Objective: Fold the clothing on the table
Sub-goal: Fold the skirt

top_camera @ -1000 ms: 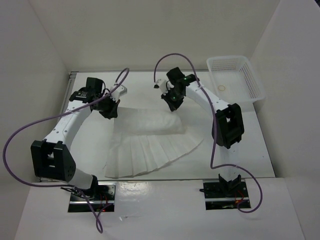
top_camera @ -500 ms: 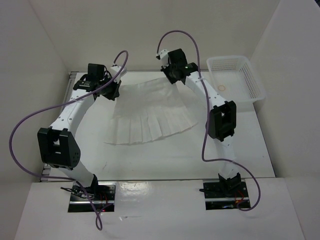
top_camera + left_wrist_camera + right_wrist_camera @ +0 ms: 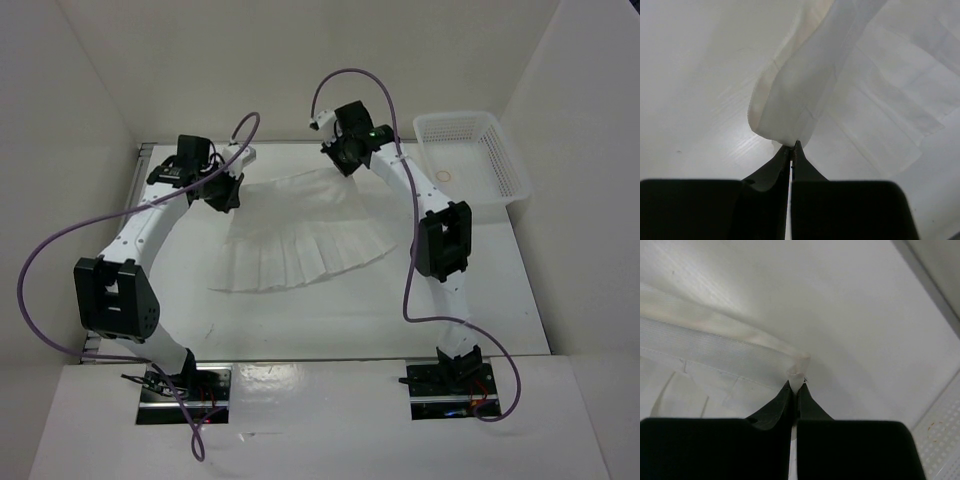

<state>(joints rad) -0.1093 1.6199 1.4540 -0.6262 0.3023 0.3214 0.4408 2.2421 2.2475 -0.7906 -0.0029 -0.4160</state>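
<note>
Both arms reach over the far half of the table (image 3: 500, 300). The left gripper (image 3: 791, 149) is clenched tight on the left corner of the clothing (image 3: 300, 235), the waistband rising straight out of its pinched tips. The right gripper (image 3: 796, 385) is clamped on the other waist corner, with the fabric running off to its left. Between them the waist edge is held up and stretched, while the pleated hem fans out towards the arm bases and rests on the table. The mesh basket (image 3: 470, 150) sits well apart at the far right.
</note>
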